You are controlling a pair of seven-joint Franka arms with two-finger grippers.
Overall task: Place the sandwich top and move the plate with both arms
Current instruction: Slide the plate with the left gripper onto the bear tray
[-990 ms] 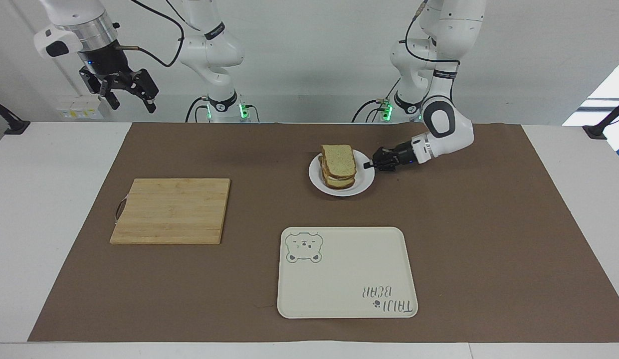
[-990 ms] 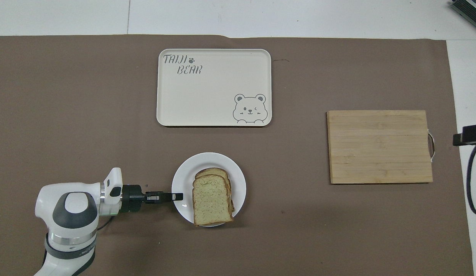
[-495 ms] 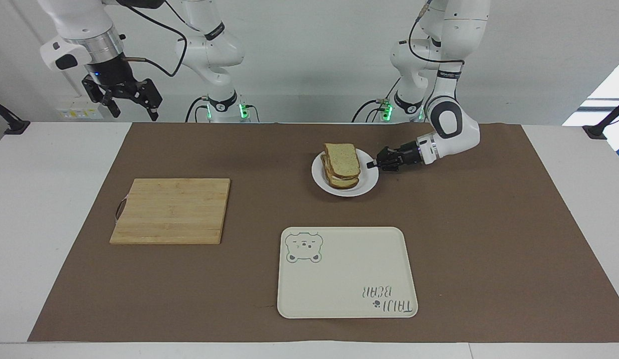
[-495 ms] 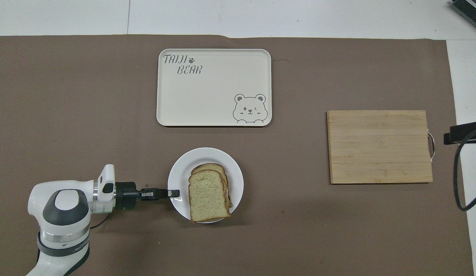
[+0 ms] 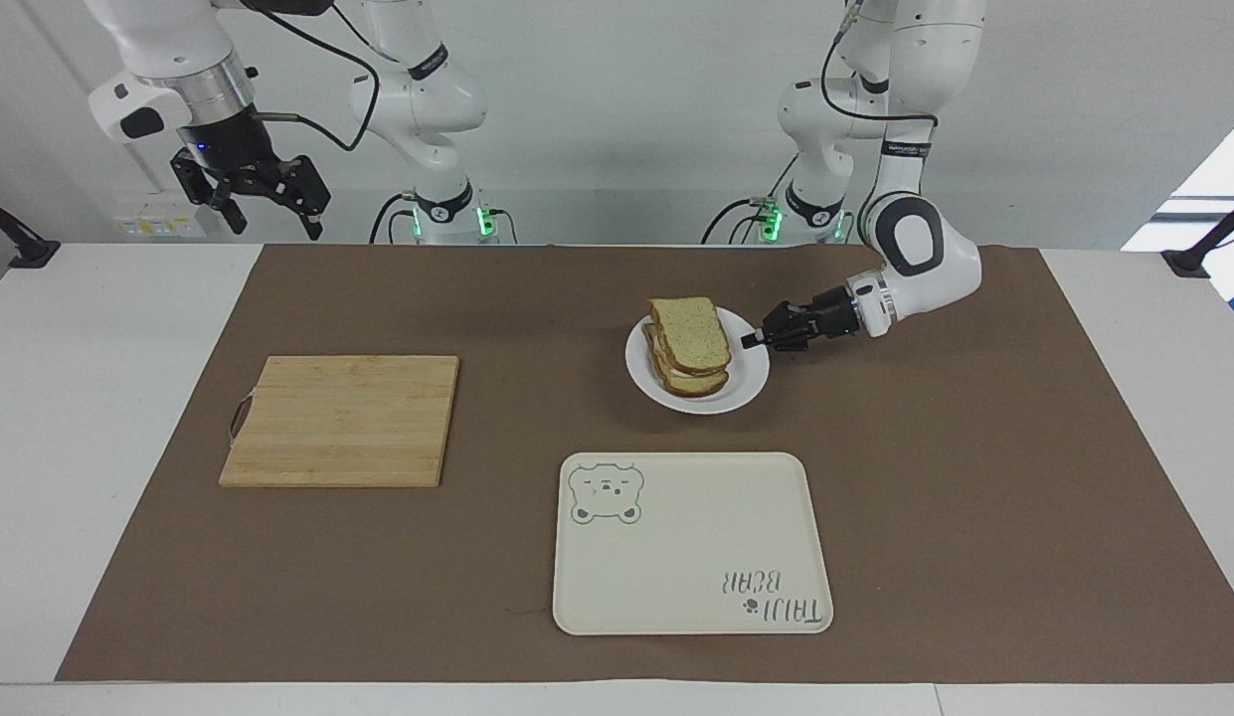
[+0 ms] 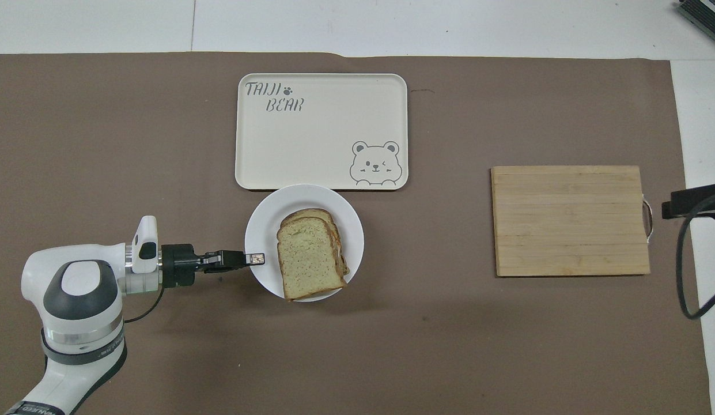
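Observation:
The sandwich top (image 5: 691, 331) (image 6: 307, 260), a pale speckled slice with a brown crust, lies uppermost on a stack of bread on the small white plate (image 5: 746, 383) (image 6: 265, 230). My left gripper (image 5: 751, 341) (image 6: 256, 258) is shut on the plate's rim at the side toward the left arm's end. It holds the plate slightly above the brown mat, beside the tray's near edge. My right gripper (image 5: 275, 224) hangs open and empty, high over the table edge at the right arm's end. Only part of that gripper (image 6: 694, 202) shows in the overhead view.
A cream rectangular tray (image 5: 691, 542) (image 6: 321, 131) with a bear drawing lies farther from the robots than the plate. A wooden cutting board (image 5: 343, 421) (image 6: 570, 221) lies toward the right arm's end. The brown mat (image 5: 974, 477) covers most of the table.
The left gripper has carried the plate and sandwich away from the robots, up to the tray's near edge. The right gripper has shifted slightly while staying raised and open.

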